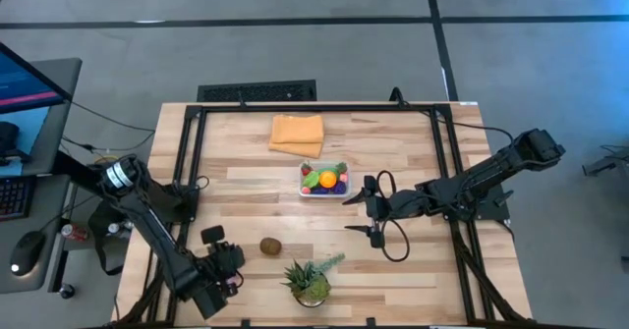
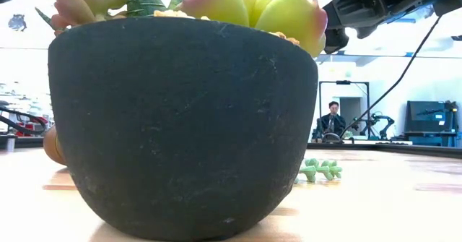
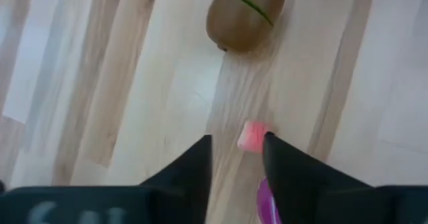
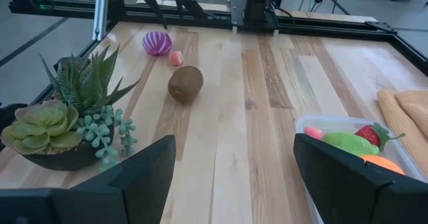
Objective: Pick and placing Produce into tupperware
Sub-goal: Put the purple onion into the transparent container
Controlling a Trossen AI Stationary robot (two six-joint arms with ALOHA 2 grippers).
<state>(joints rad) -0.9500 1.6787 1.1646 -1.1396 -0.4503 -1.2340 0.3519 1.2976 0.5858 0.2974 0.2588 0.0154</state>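
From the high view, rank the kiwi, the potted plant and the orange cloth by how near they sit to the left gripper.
1. Kiwi: nearest, just beyond the left gripper, toward the table's middle.
2. Potted plant: next, farther along the near edge.
3. Orange cloth: farthest, at the far edge.

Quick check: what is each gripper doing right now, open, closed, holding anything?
Left gripper: fingers slightly apart, holding nothing; small pink piece lies at its fingertips.
Right gripper: open, empty, beside the clear plastic tub.
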